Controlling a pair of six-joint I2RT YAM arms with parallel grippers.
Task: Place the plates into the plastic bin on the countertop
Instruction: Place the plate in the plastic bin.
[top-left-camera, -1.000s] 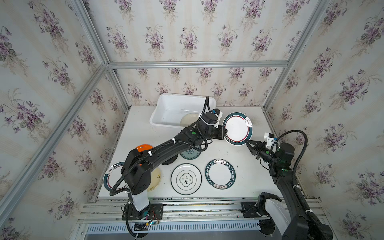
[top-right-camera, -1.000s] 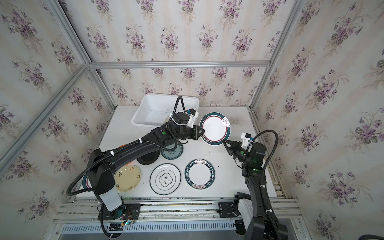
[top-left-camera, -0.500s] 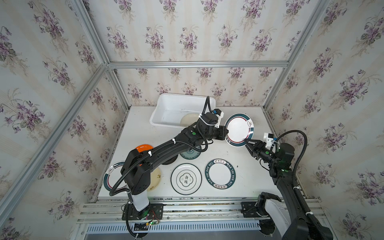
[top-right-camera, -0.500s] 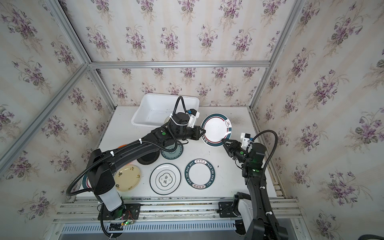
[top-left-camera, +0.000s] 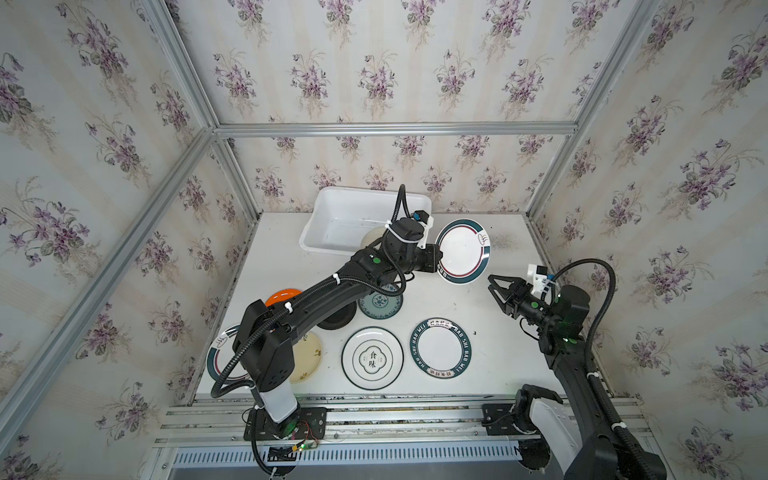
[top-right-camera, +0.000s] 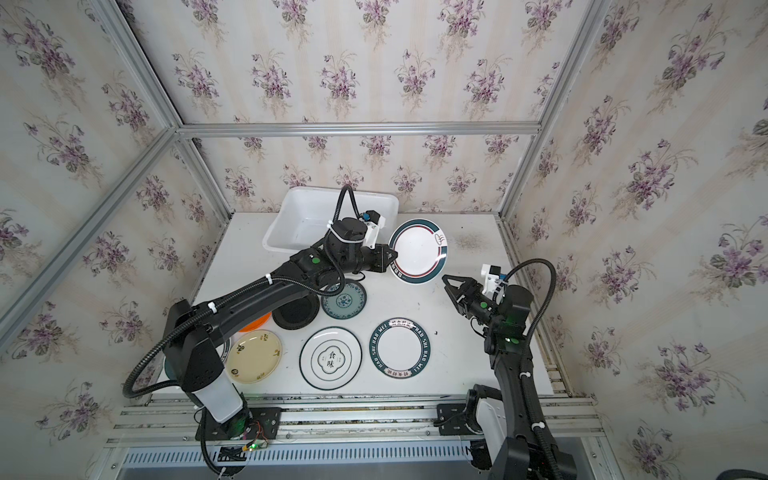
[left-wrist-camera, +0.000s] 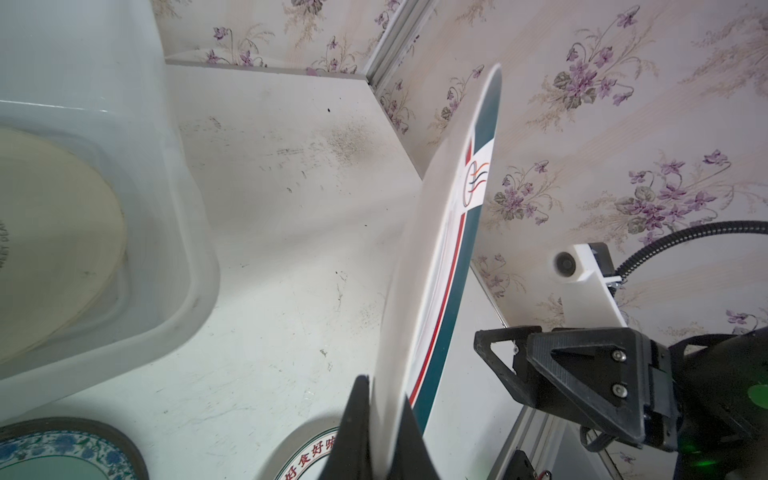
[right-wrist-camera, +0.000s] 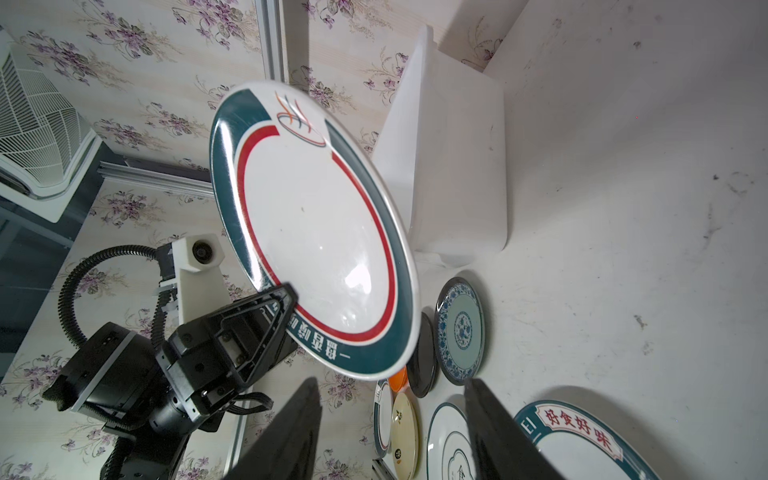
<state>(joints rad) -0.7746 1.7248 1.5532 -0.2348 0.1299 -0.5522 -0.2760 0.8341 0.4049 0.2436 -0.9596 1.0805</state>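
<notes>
While the left claw (top-left-camera: 437, 261) pinches the teal-rimmed plate (top-left-camera: 463, 251) by its edge, that plate hangs in the air above the worktop (top-left-camera: 505, 357), tipped up on its side. It is white in the middle with a thin red ring. It is just beside the right end of the plastic bin (top-left-camera: 338, 216), not over it and not in it. The left wrist view shows the two black fingers (left-wrist-camera: 357, 415) closed tight on the plate's rim.

The right claw (top-left-camera: 493, 284) is open, with its two fingers spread apart and holding nothing. It points at the teal-rimmed plate from close by but does not touch it.

The plastic bin sits at the back of the worktop, by the wall. One cream plate (top-left-camera: 371, 237) lies flat inside it.

More plates lie flat on the worktop. A blue-patterned plate (top-left-camera: 380, 302) and a black plate (top-left-camera: 338, 320) sit close side by side, partly under the left arm. An orange plate (top-left-camera: 282, 296) peeks out from behind that arm. Nearer the front, a yellow plate (top-left-camera: 309, 357), a plate with writing in the middle (top-left-camera: 372, 358) and a plate with words round its rim (top-left-camera: 440, 348) lie in a row. At the front left a half-hidden plate (top-left-camera: 218, 353) with a teal rim shows only a little, because the arm covers most of it.
</notes>
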